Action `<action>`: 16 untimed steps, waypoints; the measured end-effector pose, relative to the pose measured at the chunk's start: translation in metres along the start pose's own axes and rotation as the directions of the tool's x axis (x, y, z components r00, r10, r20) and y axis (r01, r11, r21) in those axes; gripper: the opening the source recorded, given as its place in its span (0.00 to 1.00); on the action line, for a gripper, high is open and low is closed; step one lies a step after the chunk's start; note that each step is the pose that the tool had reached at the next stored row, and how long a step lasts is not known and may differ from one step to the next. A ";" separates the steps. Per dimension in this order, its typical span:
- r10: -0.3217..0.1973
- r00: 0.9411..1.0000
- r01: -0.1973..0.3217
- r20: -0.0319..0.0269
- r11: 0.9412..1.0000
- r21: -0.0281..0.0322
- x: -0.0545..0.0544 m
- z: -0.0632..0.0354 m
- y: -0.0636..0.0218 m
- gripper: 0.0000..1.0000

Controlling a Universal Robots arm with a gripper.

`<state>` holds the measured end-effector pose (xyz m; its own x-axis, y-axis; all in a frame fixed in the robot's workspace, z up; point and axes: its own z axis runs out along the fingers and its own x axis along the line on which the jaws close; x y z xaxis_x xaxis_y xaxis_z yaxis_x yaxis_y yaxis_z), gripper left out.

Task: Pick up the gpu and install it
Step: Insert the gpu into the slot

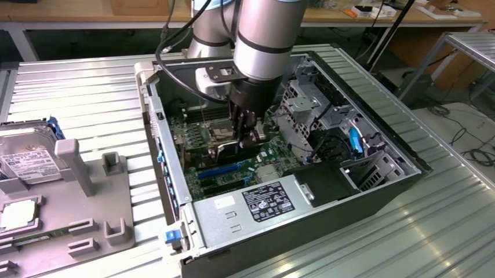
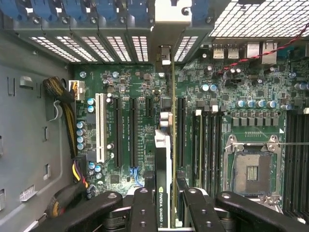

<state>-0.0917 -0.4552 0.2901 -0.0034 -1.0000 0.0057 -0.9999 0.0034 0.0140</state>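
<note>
The black metal gripper (image 2: 166, 195) pinches the gpu (image 2: 163, 154), a thin dark card with a silvery metal bracket, its jaws pressed against the card's two flat faces. The card stands on edge directly over the green, component-studded motherboard (image 2: 231, 87), between two of that board's long black plastic expansion slots (image 2: 132, 130). Whether its lower edge touches the board I cannot tell. Its bracket end reaches the perforated steel rear wall (image 2: 120, 46) at the motherboard's edge. Three risks seem likely. A slight tilt could drive the contact edge onto a slot's rim rather than into it. The bracket could snag the wall's slats. The smooth faces could also slide in the grip under pressing force.
</note>
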 end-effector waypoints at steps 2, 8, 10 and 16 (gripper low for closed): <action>0.000 1.000 0.000 0.000 1.000 0.000 0.000 0.0005 0.0018 0.27; 0.000 1.000 0.000 0.000 1.000 0.001 0.000 0.0012 0.0065 0.27; 0.000 1.000 0.000 0.000 1.000 0.002 0.000 0.0022 0.0075 0.27; 0.000 1.000 0.000 0.000 1.000 0.004 0.000 0.0078 0.0082 0.27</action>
<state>-0.1000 -0.4552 0.2824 -0.0029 -1.0000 0.0055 -0.9999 0.0029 0.0105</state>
